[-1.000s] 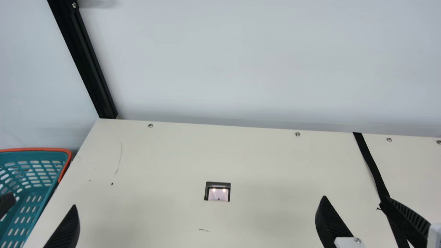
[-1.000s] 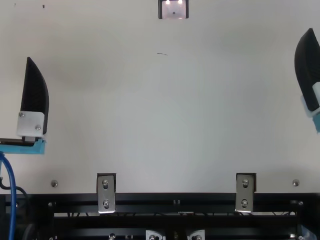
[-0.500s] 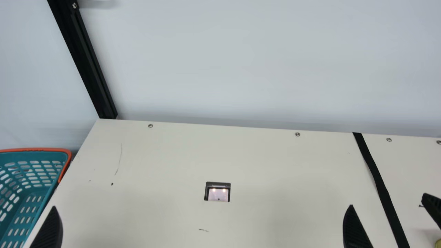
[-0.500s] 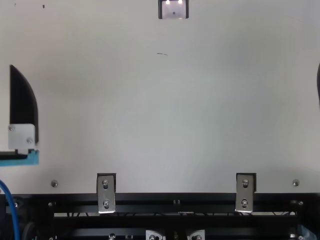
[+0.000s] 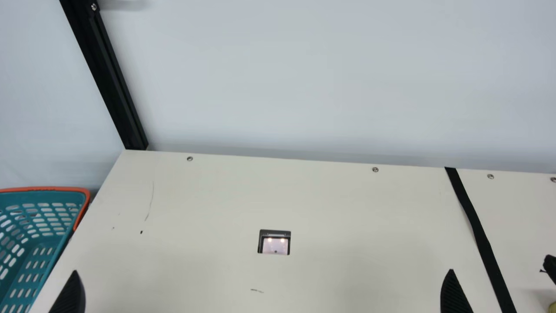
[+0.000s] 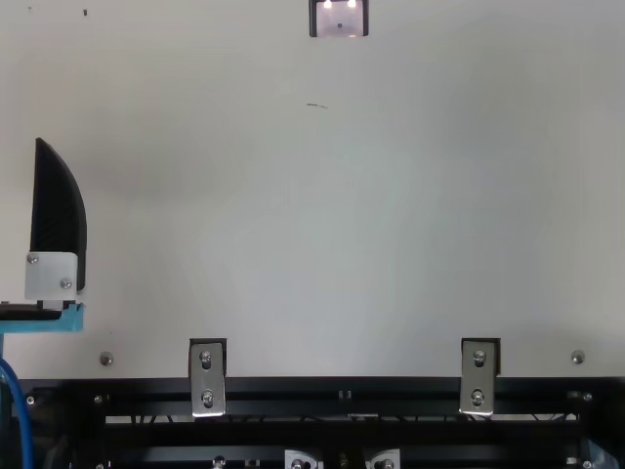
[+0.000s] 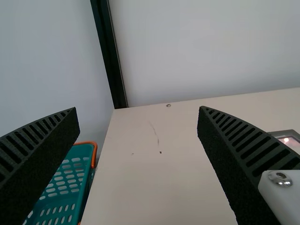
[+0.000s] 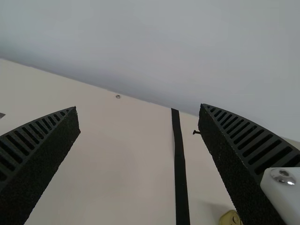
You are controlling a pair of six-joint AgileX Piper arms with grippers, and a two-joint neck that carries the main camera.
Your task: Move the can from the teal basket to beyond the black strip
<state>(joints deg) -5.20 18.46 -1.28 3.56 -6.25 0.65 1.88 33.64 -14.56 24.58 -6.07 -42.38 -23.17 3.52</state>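
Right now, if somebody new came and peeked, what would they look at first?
Probably the orange-rimmed teal basket at the left edge of the cream table, and the long black strip running across its right side. Next might come the shiny square with two bright dots near the table's middle. Beyond the strip, the gold top of a can peeks out near my right fingers.
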